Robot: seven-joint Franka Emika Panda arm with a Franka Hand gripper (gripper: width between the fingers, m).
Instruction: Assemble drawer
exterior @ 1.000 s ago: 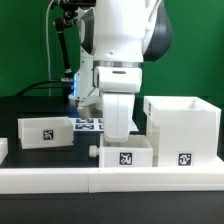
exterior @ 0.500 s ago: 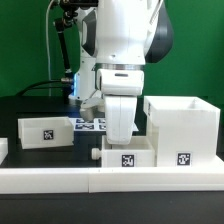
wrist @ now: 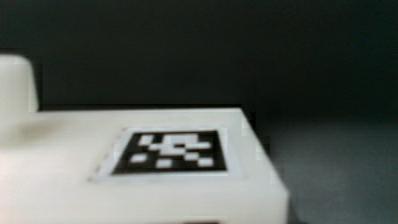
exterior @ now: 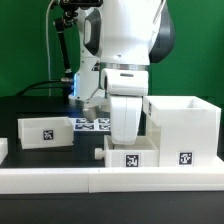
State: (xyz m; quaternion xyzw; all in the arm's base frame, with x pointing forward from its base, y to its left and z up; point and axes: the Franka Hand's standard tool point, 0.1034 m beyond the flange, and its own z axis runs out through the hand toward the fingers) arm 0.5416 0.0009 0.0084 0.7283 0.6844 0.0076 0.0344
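Green wall (exterior: 20, 40), black counter (exterior: 25, 108). The middle tray (exterior: 131, 158) sits against the front rail (exterior: 55, 180), just beside the housing (exterior: 185, 125) on the exterior view's right. The other tray (exterior: 45, 131) lies well apart on its left. My claw (exterior: 126, 138) hangs low over the middle tray; I cannot tell whether it's spread or pinching.

No words, nos. or brand names can be read. Most signs are b/w square tags, coded patterns and not letters. One is on the tray at the exterior view's left (exterior: 44, 132), one on the middle tray (exterior: 131, 160), one on the housing (exterior: 185, 135), and several on the marker board (exterior: 92, 124). Wrist view: one tag (wrist: 173, 152) on a white part (wrist: 71, 130), blurred.
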